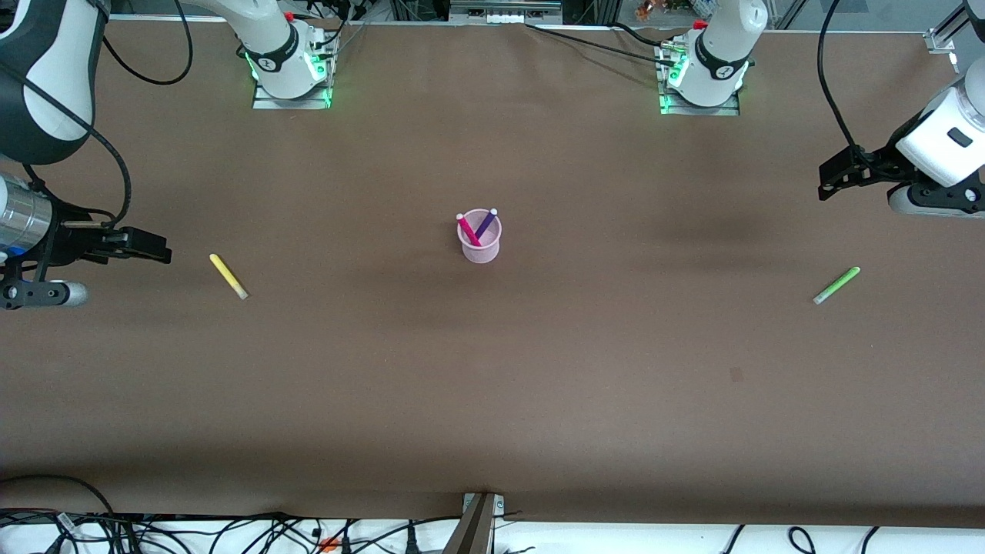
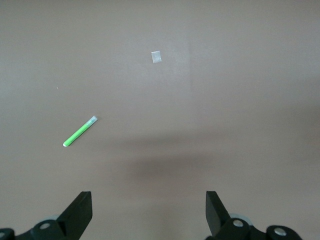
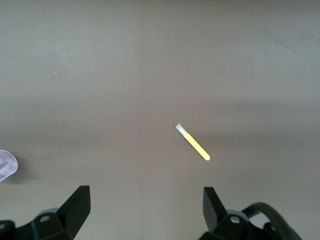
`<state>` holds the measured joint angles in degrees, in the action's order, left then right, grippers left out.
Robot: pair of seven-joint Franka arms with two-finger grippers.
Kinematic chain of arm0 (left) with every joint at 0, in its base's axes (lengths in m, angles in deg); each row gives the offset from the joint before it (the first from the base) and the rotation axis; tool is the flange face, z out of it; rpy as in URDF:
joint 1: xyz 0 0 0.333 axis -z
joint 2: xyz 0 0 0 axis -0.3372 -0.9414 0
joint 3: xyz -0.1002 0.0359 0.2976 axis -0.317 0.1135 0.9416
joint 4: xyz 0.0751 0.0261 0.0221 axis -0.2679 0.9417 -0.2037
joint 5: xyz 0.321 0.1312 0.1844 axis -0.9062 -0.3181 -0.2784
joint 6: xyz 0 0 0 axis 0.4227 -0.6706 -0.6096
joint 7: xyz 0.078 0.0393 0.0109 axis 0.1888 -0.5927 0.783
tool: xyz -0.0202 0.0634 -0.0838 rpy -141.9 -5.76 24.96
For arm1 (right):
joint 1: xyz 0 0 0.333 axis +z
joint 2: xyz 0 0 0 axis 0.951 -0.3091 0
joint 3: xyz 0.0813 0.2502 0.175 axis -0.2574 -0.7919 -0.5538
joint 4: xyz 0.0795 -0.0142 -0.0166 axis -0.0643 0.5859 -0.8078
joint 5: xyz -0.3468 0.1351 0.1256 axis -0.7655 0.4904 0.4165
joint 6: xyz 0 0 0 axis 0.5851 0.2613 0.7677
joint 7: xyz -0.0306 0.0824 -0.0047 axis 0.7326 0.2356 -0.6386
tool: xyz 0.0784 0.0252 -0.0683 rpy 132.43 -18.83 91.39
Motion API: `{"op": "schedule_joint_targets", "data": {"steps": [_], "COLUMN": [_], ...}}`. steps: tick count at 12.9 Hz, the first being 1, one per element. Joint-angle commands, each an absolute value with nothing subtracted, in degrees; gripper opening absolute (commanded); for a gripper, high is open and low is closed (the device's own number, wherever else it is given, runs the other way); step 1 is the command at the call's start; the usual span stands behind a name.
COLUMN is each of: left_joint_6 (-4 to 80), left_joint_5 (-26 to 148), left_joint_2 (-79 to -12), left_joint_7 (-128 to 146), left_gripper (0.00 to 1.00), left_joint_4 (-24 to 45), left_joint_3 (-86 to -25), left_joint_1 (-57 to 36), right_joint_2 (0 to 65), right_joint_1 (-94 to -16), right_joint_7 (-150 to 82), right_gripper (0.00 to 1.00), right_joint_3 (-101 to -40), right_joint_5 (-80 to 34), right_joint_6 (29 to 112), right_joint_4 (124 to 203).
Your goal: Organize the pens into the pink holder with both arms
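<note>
The pink holder (image 1: 480, 240) stands upright at the table's middle with a magenta pen (image 1: 468, 229) and a dark purple pen (image 1: 486, 222) leaning in it. Its edge (image 3: 6, 166) also shows in the right wrist view. A yellow pen (image 1: 228, 275) (image 3: 193, 142) lies flat toward the right arm's end. A lime green pen (image 1: 836, 285) (image 2: 79, 132) lies flat toward the left arm's end. My right gripper (image 1: 158, 246) (image 3: 146, 195) hangs open and empty over the table beside the yellow pen. Above bare table near the green pen, my left gripper (image 1: 827, 181) (image 2: 149, 200) is open and empty too.
A small pale patch (image 1: 736, 375) (image 2: 156, 57) marks the brown table cover (image 1: 492, 385), nearer the front camera than the green pen. Both arm bases (image 1: 291, 69) (image 1: 704, 73) are bolted along the table's edge farthest from the front camera. Cables (image 1: 231, 535) lie along the near edge.
</note>
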<state>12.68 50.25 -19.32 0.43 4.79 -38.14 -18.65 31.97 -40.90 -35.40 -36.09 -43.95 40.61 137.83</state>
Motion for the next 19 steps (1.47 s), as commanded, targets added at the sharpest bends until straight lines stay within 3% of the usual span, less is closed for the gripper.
{"op": "schedule_joint_targets", "data": {"steps": [1, 7, 10, 12, 19], "left_joint_6": [11.66, 11.66, 11.66, 11.57, 11.57], "left_joint_5": [51.03, 51.03, 51.03, 51.03, 50.94], "left_joint_2": [-18.88, -18.97, -18.97, -18.88, -18.88], "left_joint_7": [-1.21, -1.13, -1.13, -1.21, -1.13], "left_gripper": [1.00, 1.00, 1.00, 1.00, 1.00], "left_joint_4": [4.24, 4.24, 4.15, 4.15, 4.15], "left_joint_3": [-38.73, -38.82, -38.82, -38.82, -38.90], "left_joint_1": [-19.18, -19.18, -19.18, -19.18, -19.00], "right_joint_2": [35.00, 37.64, 42.55, 45.90, 45.91], "right_joint_1": [-49.37, -64.24, -70.04, -70.85, -68.41], "right_joint_7": [-32.58, -32.04, -31.43, -27.06, -26.07], "right_gripper": [0.99, 0.99, 0.99, 0.99, 0.99], "right_joint_3": [-48.24, -64.98, -72.62, -74.57, -74.14], "right_joint_5": [-50.34, -56.17, -58.88, -59.51, -59.60], "right_joint_6": [40.33, 40.67, 45.22, 48.84, 49.55], "right_joint_4": [137.64, 139.12, 146.91, 152.82, 151.96]}}
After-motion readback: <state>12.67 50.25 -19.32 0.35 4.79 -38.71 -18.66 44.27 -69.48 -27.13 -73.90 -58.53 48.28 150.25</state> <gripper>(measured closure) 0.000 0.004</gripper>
